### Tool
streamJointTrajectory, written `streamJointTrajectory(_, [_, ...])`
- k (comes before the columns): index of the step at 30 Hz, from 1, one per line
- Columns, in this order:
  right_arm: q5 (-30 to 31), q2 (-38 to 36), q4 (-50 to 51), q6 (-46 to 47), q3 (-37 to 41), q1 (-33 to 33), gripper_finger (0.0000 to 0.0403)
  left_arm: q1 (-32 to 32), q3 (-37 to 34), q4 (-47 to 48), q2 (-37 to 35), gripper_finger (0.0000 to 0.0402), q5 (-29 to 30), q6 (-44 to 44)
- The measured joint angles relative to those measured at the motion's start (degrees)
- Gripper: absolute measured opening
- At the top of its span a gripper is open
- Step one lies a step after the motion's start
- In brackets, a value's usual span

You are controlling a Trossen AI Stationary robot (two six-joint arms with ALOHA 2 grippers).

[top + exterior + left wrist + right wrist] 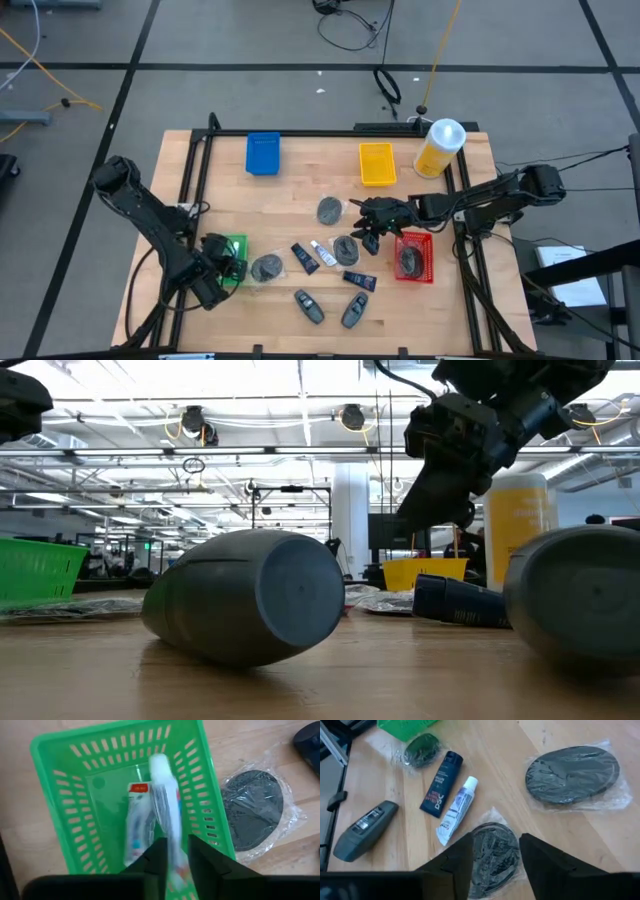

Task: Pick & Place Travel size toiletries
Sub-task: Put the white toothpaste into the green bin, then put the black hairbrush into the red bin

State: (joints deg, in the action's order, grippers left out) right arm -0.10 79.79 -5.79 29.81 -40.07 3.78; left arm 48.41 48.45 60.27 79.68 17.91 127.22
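So on the left, the left arm reaches down across the table's near-left corner, with the left gripper (176, 862) right over the green tray (60, 795). Its fingers sit close on either side of a white tube (167, 815) standing tilted in the tray, but honestly I can't tell if it's gripped or let go. A second tube (136, 827) lies flat beside it.

Moving right, a wrapped grey pad (267, 267), then a dark-blue tube (441, 782) and a small white tube (456, 810) side by side.

The right arm stretches in from the right edge, right gripper (495, 862) spread, hovering over another wrapped pad (492, 852).
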Motion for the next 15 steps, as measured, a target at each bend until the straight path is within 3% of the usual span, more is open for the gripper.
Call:
streamJointTrajectory(9, [1.9, 0.1, 0.4, -3.7, 1.7, -2.0, 0.019, -2.3, 0.0, -0.1, 0.0, 0.0191, -3.4, 0.4])
streamJointTrajectory(15, [1.6, 0.1, 0.5, -5.1, 3.5, -2.5, 0.0189, -3.9, 0.0, 0.0, -4.3, 0.0222, -3.1, 1.4])
